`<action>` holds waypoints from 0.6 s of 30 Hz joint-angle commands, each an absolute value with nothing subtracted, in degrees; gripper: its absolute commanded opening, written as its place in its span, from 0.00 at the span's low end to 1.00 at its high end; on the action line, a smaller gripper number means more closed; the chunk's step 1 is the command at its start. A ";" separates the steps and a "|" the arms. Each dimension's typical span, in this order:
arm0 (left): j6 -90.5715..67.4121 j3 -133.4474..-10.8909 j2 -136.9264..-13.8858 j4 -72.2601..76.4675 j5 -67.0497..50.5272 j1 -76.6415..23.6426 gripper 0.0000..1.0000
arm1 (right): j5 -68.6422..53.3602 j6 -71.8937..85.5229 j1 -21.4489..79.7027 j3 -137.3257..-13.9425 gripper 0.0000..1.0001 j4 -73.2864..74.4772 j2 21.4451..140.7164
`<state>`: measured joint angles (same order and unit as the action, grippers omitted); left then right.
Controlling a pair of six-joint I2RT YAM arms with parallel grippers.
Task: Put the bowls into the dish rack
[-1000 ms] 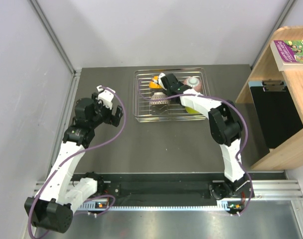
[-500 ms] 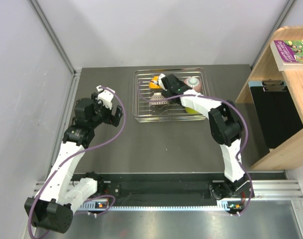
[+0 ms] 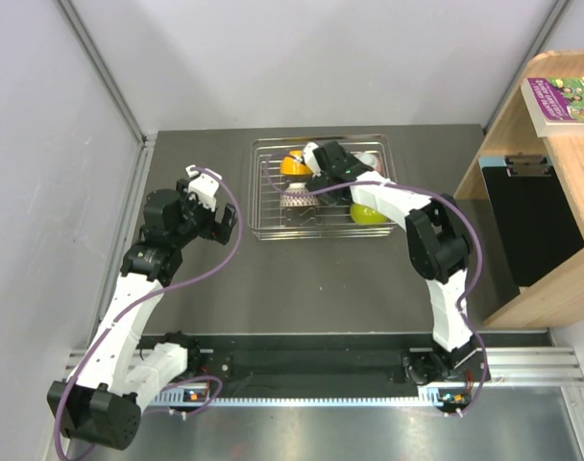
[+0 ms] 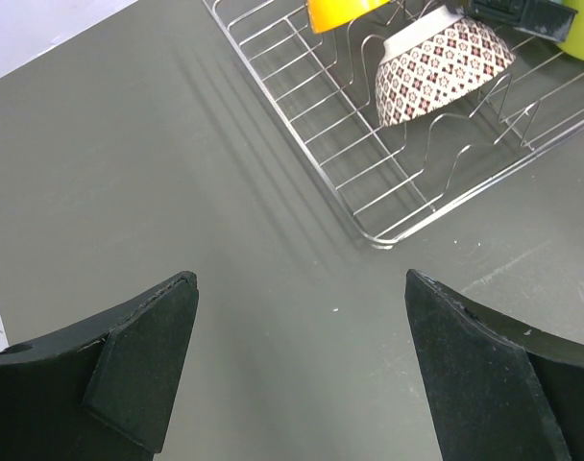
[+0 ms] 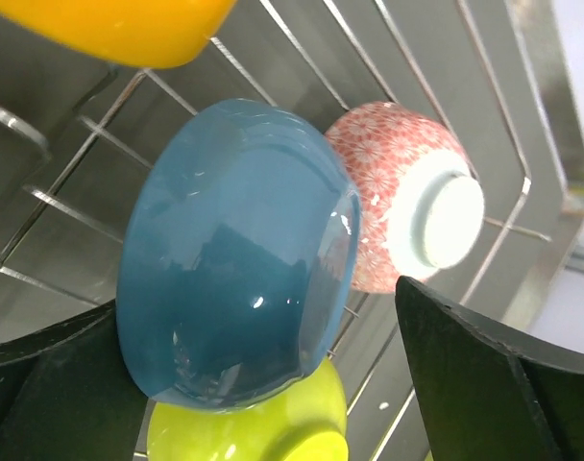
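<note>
The dish rack (image 3: 273,230) (image 4: 369,182) is a silver wire rack at the back of the table. In it are an orange bowl (image 3: 294,163) (image 5: 119,29), a mosaic bowl (image 3: 300,199) (image 4: 444,62), a lime green bowl (image 3: 369,213) (image 5: 254,432) and a pink bowl (image 5: 398,192). A blue bowl (image 5: 234,259) stands on edge among them. My right gripper (image 3: 323,171) (image 5: 256,296) is open around it, and its right finger stands clear of the rim. My left gripper (image 3: 220,219) (image 4: 300,280) is open and empty over bare table, left of the rack's near corner.
A wooden shelf unit (image 3: 551,144) with a book (image 3: 561,96) on top stands at the right edge, with a black panel (image 3: 537,226) inside it. A metal rail (image 3: 321,365) runs along the near edge between the arm bases.
My right gripper has opened and let go of the blue bowl. The rack has shifted a little to the left and towards the arms. The left arm has not moved.
</note>
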<state>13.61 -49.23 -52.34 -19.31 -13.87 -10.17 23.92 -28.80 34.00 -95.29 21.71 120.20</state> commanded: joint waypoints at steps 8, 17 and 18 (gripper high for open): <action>13.18 -49.48 -51.42 -18.46 -14.85 -9.76 0.93 | 11.00 -29.01 34.11 -95.01 1.00 28.56 115.49; 13.18 -49.39 -51.42 -18.46 -14.86 -9.67 0.93 | 3.53 -25.49 29.89 -99.93 1.00 32.69 115.93; 13.18 -49.31 -51.50 -18.46 -15.03 -9.67 0.93 | 3.08 -25.40 29.62 -100.11 1.00 33.04 115.84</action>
<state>13.58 -49.23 -52.34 -19.35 -14.11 -10.15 8.32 -27.38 31.40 -96.14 31.16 118.34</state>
